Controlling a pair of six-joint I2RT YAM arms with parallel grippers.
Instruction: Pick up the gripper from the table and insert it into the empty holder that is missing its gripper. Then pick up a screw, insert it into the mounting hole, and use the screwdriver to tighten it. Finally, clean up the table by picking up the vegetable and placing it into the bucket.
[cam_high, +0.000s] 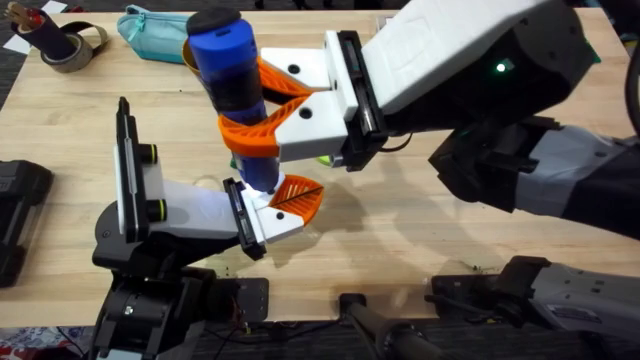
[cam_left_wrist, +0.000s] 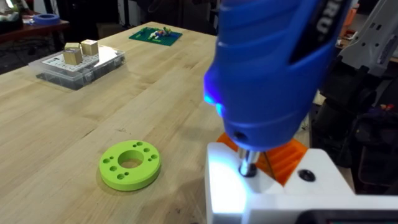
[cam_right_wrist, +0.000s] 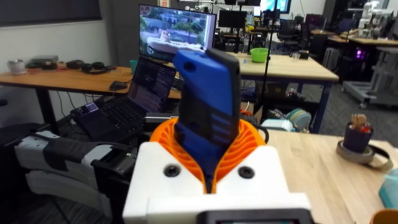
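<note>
Blue, one fat screwdriver (cam_high: 233, 90) stands upright over the wooden table (cam_high: 420, 240), its tip down on the left gripper (cam_high: 283, 208); can't tell that one's fingers. One right gripper (cam_high: 262, 108) squeezes its middle.

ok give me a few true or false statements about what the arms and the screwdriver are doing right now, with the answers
1. The right gripper is shut on the screwdriver. True.
2. The screwdriver lies flat on the table. False: it stands upright, metal tip pointing down.
3. A lime-green disc with a centre hole lies on the table. True.
4. The left gripper holds the screwdriver. False: its fingers sit low beside the tip, not around the body.
5. A teal pouch lies at the far edge of the table. True.
6. The lime-green disc sits on the screwdriver tip. False: it lies apart on the wood.
</note>
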